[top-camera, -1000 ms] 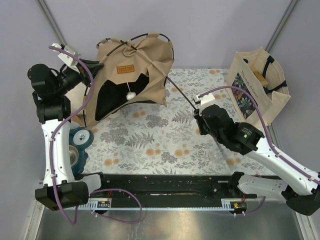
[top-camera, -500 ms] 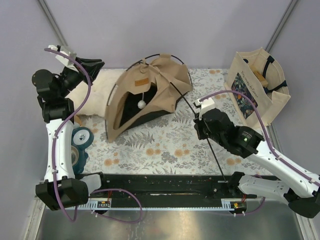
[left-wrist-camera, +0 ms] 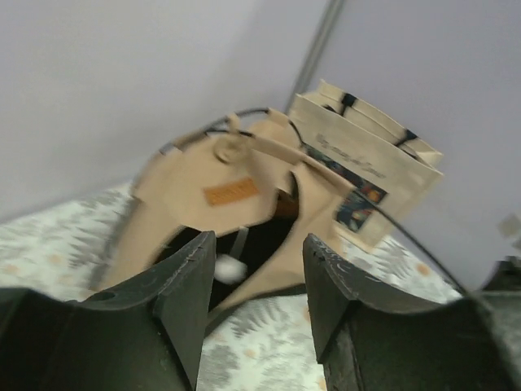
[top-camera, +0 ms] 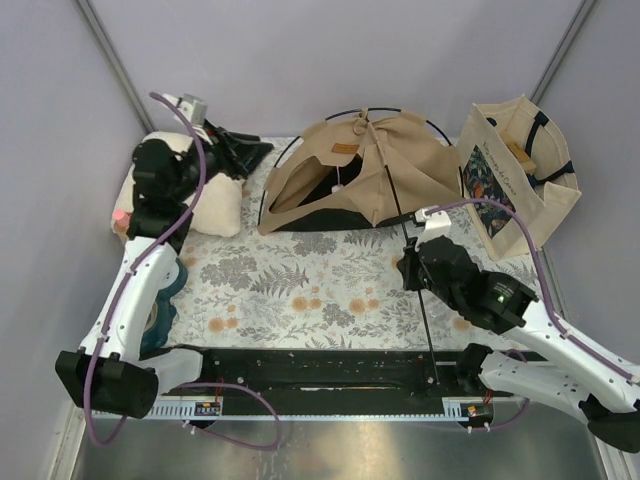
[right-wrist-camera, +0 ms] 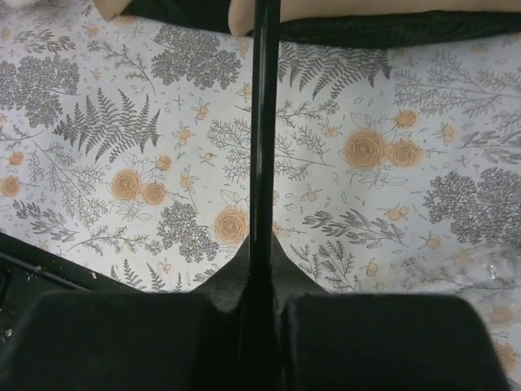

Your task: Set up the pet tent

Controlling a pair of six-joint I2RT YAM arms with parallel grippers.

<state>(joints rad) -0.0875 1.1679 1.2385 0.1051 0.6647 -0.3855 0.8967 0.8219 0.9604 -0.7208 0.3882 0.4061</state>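
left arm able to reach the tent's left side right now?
Probably yes. The left gripper hangs open beside the pet tent, aimed at it, with nothing between them; the cushion lies nearer, off that line.

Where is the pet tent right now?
In the top external view, the pet tent sits at the far side of the floral table, between the white cushion on the left and the tote bag on the right.

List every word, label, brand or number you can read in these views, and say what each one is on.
No text can be read clearly in any view.
Brown leather label on the pet tent: any lettering is too small from above and too blurred in the left wrist view to read.
Tote bag: a line of dark script above the floral print, too blurred to read.
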